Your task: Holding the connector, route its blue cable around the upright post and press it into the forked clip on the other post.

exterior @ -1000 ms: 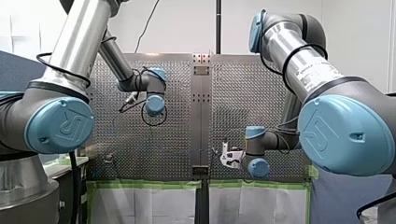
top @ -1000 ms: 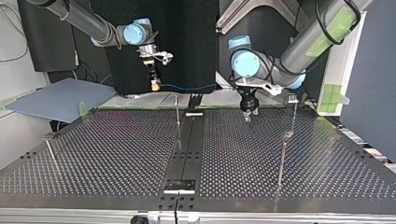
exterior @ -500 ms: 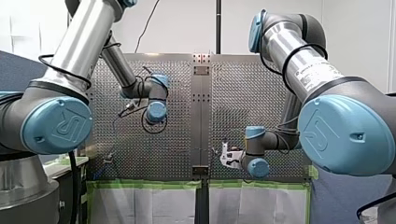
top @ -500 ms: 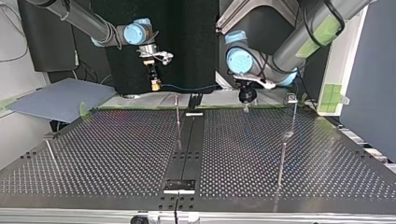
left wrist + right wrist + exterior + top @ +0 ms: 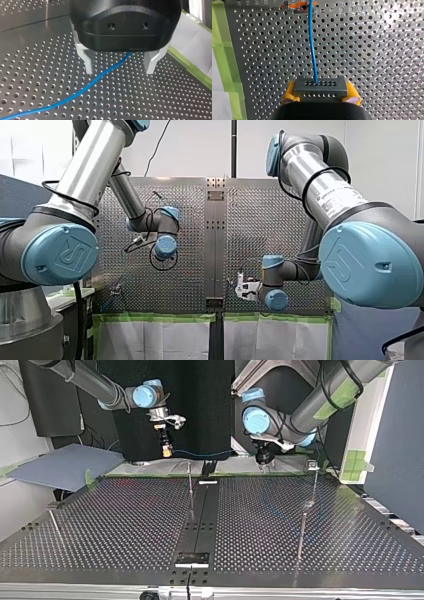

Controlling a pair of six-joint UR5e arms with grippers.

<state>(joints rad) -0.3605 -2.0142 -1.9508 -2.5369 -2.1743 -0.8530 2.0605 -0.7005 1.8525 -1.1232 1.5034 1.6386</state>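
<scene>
Your right gripper [image 5: 320, 94] grips the connector [image 5: 320, 86]; your left gripper [image 5: 119, 71] hangs open, the cable [image 5: 82, 89] passing between its fingers.

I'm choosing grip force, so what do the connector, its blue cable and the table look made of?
Connector: matte dark grey with moulded rows of small holes, probably plastic. Blue cable: smooth, evenly coloured jacket that bends gently, likely plastic or rubber insulation. Table: bright perforated sheet with glare, evidently metal, perhaps aluminium or steel.
</scene>
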